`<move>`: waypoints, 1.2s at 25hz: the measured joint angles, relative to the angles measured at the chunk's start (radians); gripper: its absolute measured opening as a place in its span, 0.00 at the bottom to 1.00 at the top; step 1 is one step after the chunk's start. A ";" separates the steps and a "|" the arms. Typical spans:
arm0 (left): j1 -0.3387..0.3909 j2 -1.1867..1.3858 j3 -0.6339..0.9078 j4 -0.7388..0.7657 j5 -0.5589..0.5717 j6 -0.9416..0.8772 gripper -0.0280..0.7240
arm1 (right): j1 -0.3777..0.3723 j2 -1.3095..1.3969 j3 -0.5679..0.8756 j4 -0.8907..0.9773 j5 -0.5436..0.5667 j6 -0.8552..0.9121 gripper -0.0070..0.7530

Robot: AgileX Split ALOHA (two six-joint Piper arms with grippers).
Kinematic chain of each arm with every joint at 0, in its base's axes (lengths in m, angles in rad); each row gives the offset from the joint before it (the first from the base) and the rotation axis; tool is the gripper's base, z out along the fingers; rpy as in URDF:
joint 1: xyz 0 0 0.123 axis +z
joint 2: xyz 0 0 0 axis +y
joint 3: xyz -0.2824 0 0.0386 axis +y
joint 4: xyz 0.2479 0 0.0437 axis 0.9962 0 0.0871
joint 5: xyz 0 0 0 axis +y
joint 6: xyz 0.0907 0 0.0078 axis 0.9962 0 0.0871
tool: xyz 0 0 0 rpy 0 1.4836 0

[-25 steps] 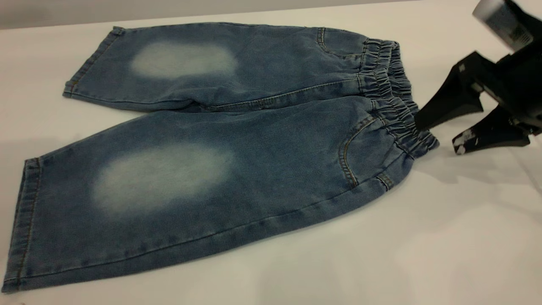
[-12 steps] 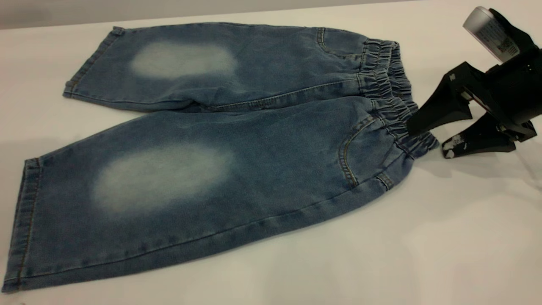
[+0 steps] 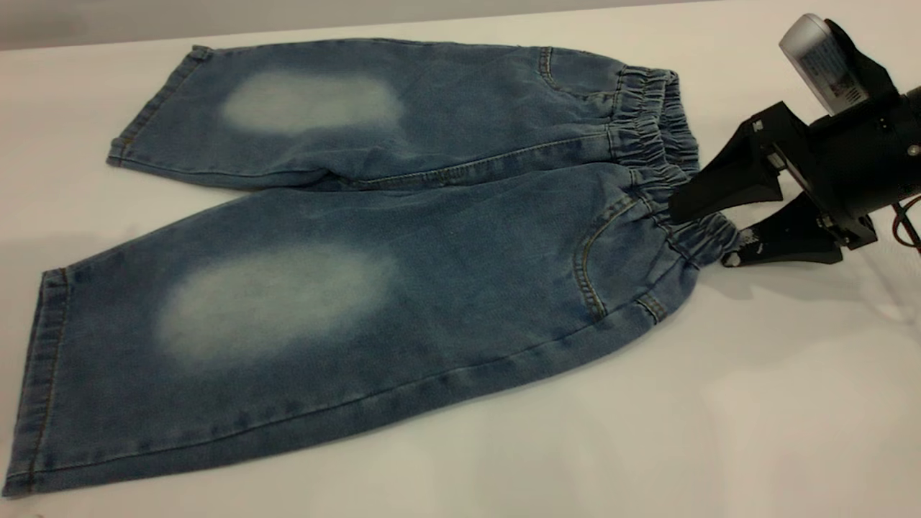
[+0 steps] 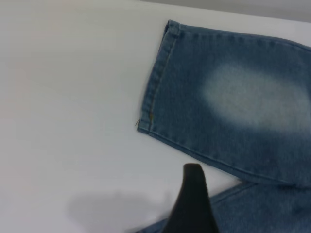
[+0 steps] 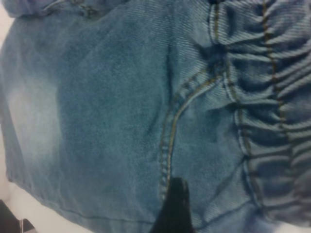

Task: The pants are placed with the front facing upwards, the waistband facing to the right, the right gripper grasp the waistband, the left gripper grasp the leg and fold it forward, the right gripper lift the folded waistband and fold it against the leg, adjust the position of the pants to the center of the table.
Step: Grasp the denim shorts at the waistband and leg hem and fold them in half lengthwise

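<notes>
On the white bench (image 3: 719, 403), going L to R in the exterior view: you've got the pants (image 3: 403, 252) laid flat, front up, hems at the L, waistband (image 3: 665, 169) at the R. The near leg (image 3: 237, 338) fills the lower L w/ its pale oval, hem cuff right at the L edge of the shot. The far leg (image 3: 316, 108) lies behind it, angled a bit away, so a narrow wedge of bench shows between the two hems.

Your left gripper (image 4: 193, 208) doesn't appear in the exterior view. In its wrist view only one black finger (image 4: 193, 194) shows, over the bench beside the far leg's hem cuff (image 4: 154, 92), not touching denim as far as you can see. Can't tell whether those jaws are open or closed.

Further R, the front pocket seam (image 3: 586, 266) curves just short of the waistband.

At the far R, your right gripper (image 3: 705, 234) comes in low w/ jaws spread apart: upper one over the near end of the waistband, lower one down at bench level beside its edge. Nothing pinched yet. The right wrist view shows one jaw tip over the denim near the pocket stitching (image 5: 167, 145), ruched band (image 5: 262, 116) alongside.
</notes>
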 joint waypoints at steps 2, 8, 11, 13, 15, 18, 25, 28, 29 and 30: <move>0.000 0.000 0.000 0.000 0.000 0.000 0.73 | 0.000 0.001 0.000 0.002 0.003 -0.002 0.77; 0.000 0.000 0.000 0.000 -0.007 0.000 0.73 | 0.002 0.001 0.000 0.002 0.000 -0.002 0.70; 0.000 0.000 0.000 0.000 -0.007 0.000 0.73 | 0.002 0.001 0.001 0.000 -0.004 -0.002 0.62; 0.000 0.000 0.000 0.000 -0.007 0.000 0.73 | 0.002 0.001 0.001 -0.010 -0.008 -0.003 0.55; 0.000 0.000 0.000 0.000 -0.007 0.000 0.73 | 0.002 0.001 0.001 -0.016 -0.012 -0.016 0.46; 0.000 0.000 0.000 0.000 -0.007 0.000 0.73 | 0.002 0.001 0.001 -0.020 0.000 -0.018 0.32; 0.000 0.000 0.000 -0.001 -0.006 0.000 0.73 | 0.002 0.000 0.001 -0.006 0.045 -0.017 0.10; 0.000 0.000 0.000 -0.004 0.031 0.000 0.73 | 0.002 -0.006 0.000 -0.002 0.051 -0.017 0.05; 0.000 0.000 0.000 -0.007 0.049 -0.001 0.73 | 0.002 -0.008 -0.001 -0.003 0.051 -0.017 0.05; 0.000 0.000 0.000 -0.015 0.065 -0.001 0.73 | 0.002 -0.014 -0.005 -0.006 0.051 -0.017 0.05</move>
